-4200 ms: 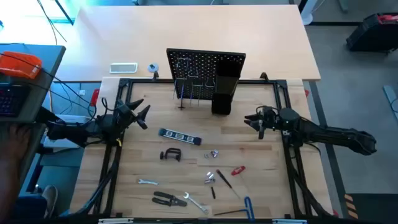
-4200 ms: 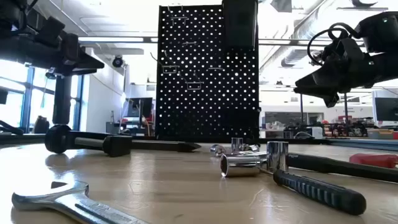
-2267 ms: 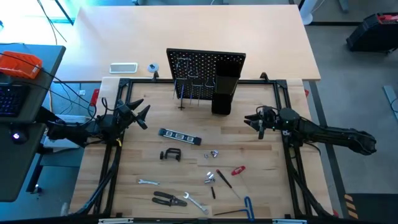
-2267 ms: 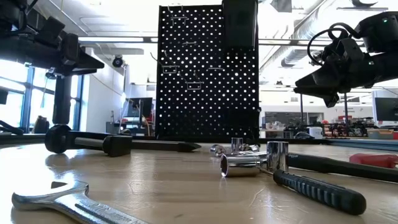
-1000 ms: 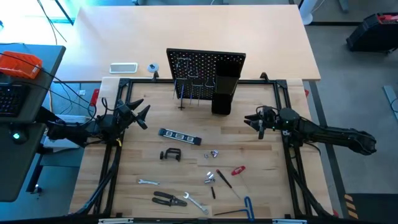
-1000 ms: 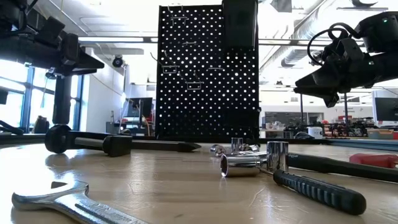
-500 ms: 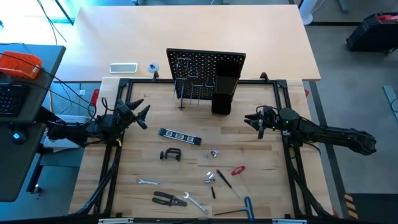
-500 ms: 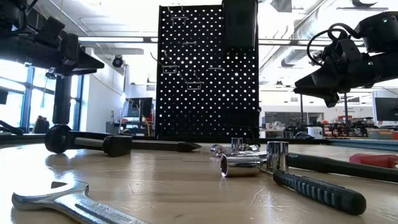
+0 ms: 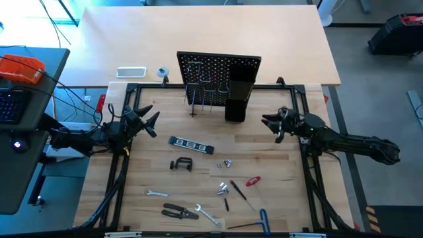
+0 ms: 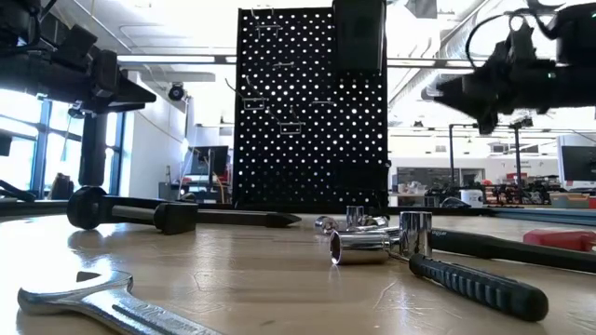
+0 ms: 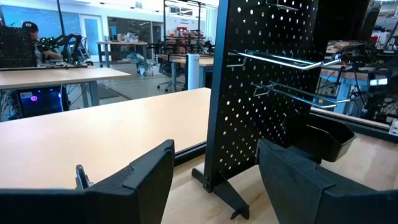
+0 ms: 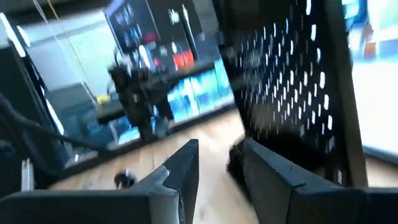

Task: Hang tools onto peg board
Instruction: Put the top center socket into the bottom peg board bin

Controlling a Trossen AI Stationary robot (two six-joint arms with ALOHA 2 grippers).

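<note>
The black peg board [image 9: 218, 69] stands upright at the table's far side, with thin hooks [image 11: 280, 59] and a black box holder [image 9: 236, 100] on its front. The tools lie flat on the wood in front of it: dark level [image 9: 191, 145], C-clamp [image 9: 180, 164], pliers [image 9: 180, 211], wrenches [image 9: 157, 193], red-handled screwdriver [image 9: 246, 184], blue-handled hex key [image 9: 264, 218], metal bits [image 9: 223, 189]. My left gripper [image 9: 151, 122] hovers open at the left. My right gripper [image 9: 269, 122] hovers open at the right, level, above the table [image 10: 433, 93]. Neither has anything between its fingers.
A black frame [image 9: 132, 89] runs around the wooden work area. Behind the peg board lies a lighter tabletop with a small white box [image 9: 131, 72]. An orange item [image 9: 20, 68] sits on a desk at the far left. Bare wood lies between the two arms.
My right gripper has risen and tipped its fingers upward, from slanting down to about level, shifting slightly toward the far edge. Its finger gap looks unchanged. The tools lie as before.
</note>
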